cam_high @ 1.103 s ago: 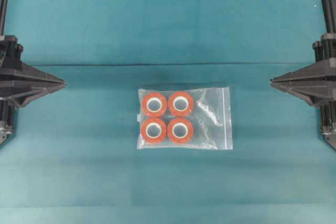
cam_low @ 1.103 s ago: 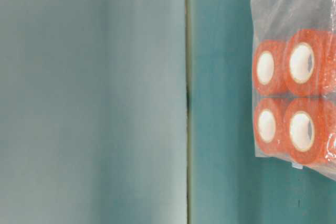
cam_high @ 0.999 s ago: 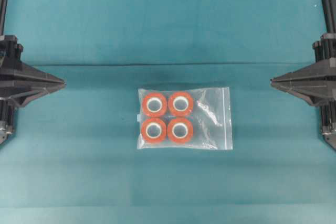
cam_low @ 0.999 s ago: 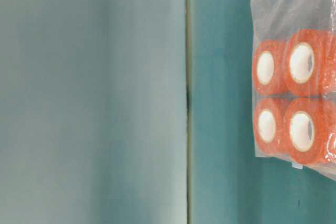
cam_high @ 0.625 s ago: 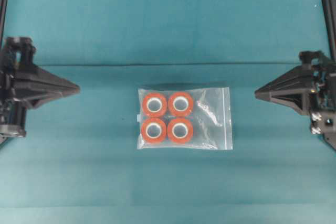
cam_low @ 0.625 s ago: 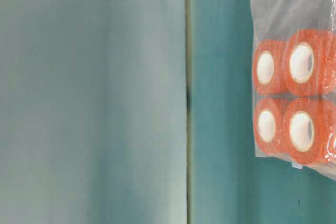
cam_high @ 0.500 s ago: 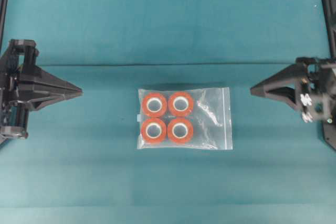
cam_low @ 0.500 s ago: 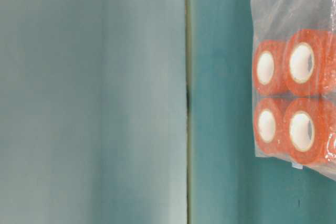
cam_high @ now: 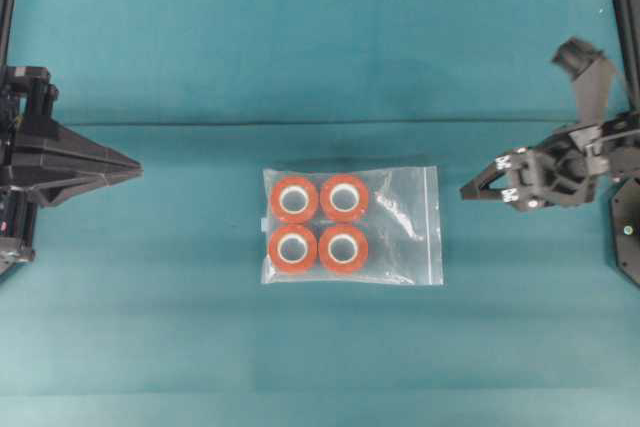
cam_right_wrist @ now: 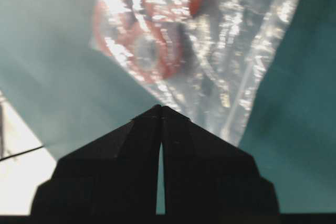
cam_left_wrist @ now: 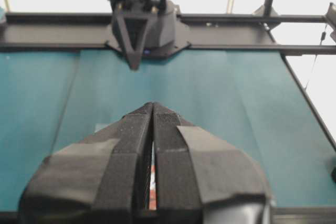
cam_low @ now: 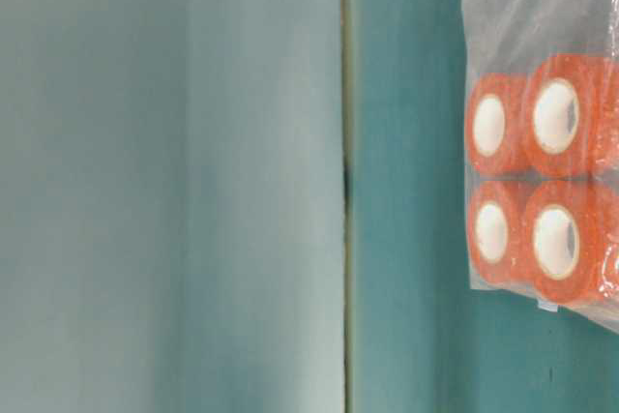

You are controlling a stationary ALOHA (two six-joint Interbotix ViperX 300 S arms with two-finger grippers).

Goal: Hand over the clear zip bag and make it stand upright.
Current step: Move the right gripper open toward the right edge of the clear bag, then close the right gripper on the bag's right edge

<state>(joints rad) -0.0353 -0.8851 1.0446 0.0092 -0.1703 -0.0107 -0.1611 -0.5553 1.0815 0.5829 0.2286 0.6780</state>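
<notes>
Clear zip bag (cam_high: pixel 351 226) lies flat mid-surface (cam_high: pixel 200 47), ungrasped; your right tool (cam_high: pixel 466 193) and left tool (cam_high: pixel 136 168) are both closed, so open before gripping.

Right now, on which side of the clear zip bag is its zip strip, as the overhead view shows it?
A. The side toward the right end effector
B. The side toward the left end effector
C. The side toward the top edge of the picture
A: in the overhead view the zip strip runs along the short edge of the clear zip bag that faces the right end effector, while the rolls sit at the other end.
</notes>
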